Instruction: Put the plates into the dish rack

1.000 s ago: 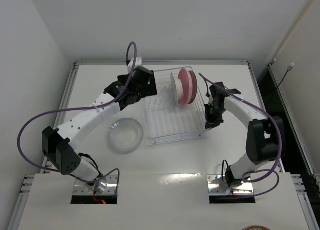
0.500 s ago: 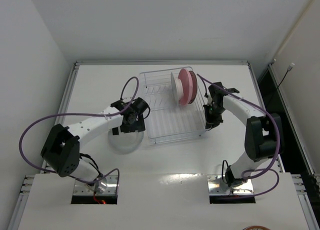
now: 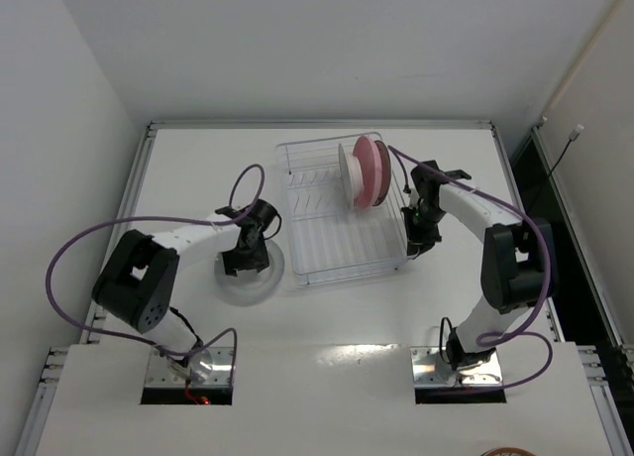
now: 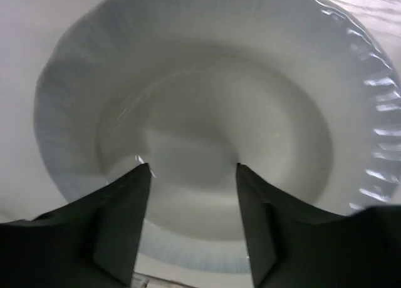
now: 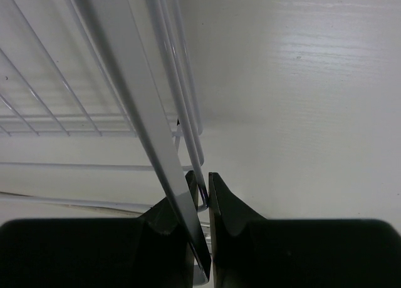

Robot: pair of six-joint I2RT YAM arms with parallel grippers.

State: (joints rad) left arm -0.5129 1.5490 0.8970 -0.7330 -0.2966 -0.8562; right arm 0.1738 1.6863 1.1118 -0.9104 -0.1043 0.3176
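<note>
A translucent whitish plate lies flat on the table left of the dish rack. My left gripper hangs low over that plate. In the left wrist view the gripper is open, its dark fingers apart above the plate's hollow, and the near rim runs under the gap. A pink plate and a whitish plate stand upright in the rack's far end. My right gripper is shut on a wire of the rack's right side, seen close in the right wrist view.
The table's raised edge runs along the left, with white walls behind. A purple cable loops out from the left arm. Bare white tabletop shows right of the rack.
My left arm swung from the rack's far left corner back and down onto the flat plate, and its jaws have narrowed. The right gripper stayed on the rack wire.
</note>
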